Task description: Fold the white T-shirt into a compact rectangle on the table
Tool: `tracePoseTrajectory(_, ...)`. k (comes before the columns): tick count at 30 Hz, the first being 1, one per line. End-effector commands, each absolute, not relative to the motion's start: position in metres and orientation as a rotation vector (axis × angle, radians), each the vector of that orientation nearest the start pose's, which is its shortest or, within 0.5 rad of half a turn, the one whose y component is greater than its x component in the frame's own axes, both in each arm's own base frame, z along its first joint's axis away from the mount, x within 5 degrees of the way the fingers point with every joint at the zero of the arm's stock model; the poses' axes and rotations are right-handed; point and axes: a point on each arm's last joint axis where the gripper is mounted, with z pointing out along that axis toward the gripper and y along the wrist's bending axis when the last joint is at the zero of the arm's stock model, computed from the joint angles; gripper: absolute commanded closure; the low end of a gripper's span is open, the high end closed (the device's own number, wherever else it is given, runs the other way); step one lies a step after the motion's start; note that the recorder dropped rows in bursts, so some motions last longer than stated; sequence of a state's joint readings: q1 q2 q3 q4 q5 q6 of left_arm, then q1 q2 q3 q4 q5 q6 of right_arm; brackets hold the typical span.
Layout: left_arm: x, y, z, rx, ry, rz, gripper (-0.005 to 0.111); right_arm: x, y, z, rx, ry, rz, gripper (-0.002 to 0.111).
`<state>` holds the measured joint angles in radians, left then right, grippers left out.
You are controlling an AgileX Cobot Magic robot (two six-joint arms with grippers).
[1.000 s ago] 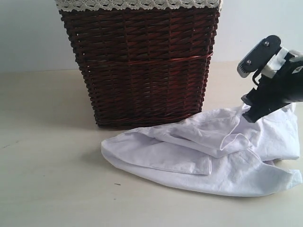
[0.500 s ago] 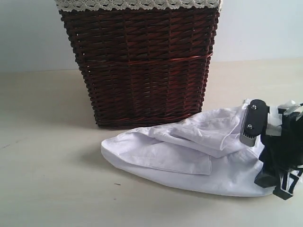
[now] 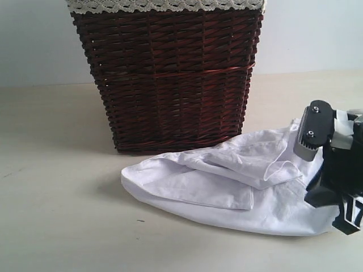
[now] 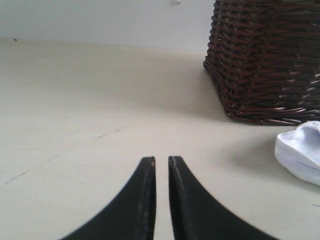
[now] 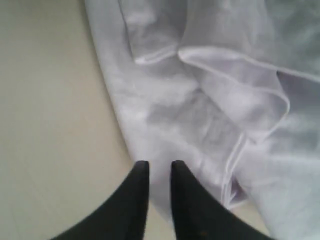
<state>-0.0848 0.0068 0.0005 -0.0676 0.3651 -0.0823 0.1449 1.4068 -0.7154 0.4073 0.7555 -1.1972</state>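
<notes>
The white T-shirt (image 3: 227, 187) lies crumpled on the table (image 3: 57, 215), touching the wicker basket (image 3: 170, 79). At lower right of the exterior view, the right claw (image 5: 159, 167) is nearly closed above its edge. The left claw (image 4: 161, 161) is closed, empty.

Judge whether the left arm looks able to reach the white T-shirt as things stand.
Probably yes: only bare table lies between the left gripper and the white T-shirt; the wicker basket stands aside, not between.

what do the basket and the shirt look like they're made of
The basket: dark brown wicker, slightly glossy, with interlaced strands showing; cream lace trim along its rim. The white T-shirt: soft matte cloth, likely cotton, since it creases limply and shows stitched hems.
</notes>
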Motion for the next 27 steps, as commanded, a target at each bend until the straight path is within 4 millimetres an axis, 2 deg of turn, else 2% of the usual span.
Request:
tracePoseTrajectory(1,0.053,-0.007,0.181,-0.031,1.846,-0.184,0.095,0.233,0.03,0.176,-1.378,2.609,0.174,0.05)
tracePoseTrajectory(2,0.053,-0.007,0.181,-0.031,1.846,-0.184,0.095,0.237,0.017,0.167,-1.313,2.664,0.18,0.05)
tracePoseTrajectory(4,0.053,-0.007,0.181,-0.031,1.846,-0.184,0.095,0.24,0.01,0.16,-1.282,2.695,0.185,0.055)
tracePoseTrajectory(9,0.053,-0.007,0.181,-0.031,1.846,-0.184,0.095,0.247,0.009,0.145,-1.329,2.641,0.265,0.071)
tracePoseTrajectory(14,0.053,-0.007,0.181,-0.031,1.846,-0.184,0.095,0.243,0.023,0.149,-1.33,2.574,0.498,0.105)
tracePoseTrajectory(15,0.053,-0.007,0.181,-0.031,1.846,-0.184,0.095,0.236,0.03,0.159,-1.359,2.513,0.629,0.108)
tracePoseTrajectory(19,0.053,-0.007,0.181,-0.031,1.846,-0.184,0.095,0.224,0.045,0.192,-1.356,2.333,0.807,0.108)
tracePoseTrajectory(21,0.053,-0.007,0.181,-0.031,1.846,-0.184,0.095,0.209,0.061,0.235,-1.294,2.075,0.938,0.108)
tracePoseTrajectory(25,0.053,-0.007,0.181,-0.031,1.846,-0.184,0.095,0.196,0.073,0.29,-1.085,1.78,0.953,0.108)
tracePoseTrajectory(27,0.053,-0.007,0.181,-0.031,1.846,-0.184,0.095,0.192,0.073,0.291,-1.1,1.795,0.938,0.108)
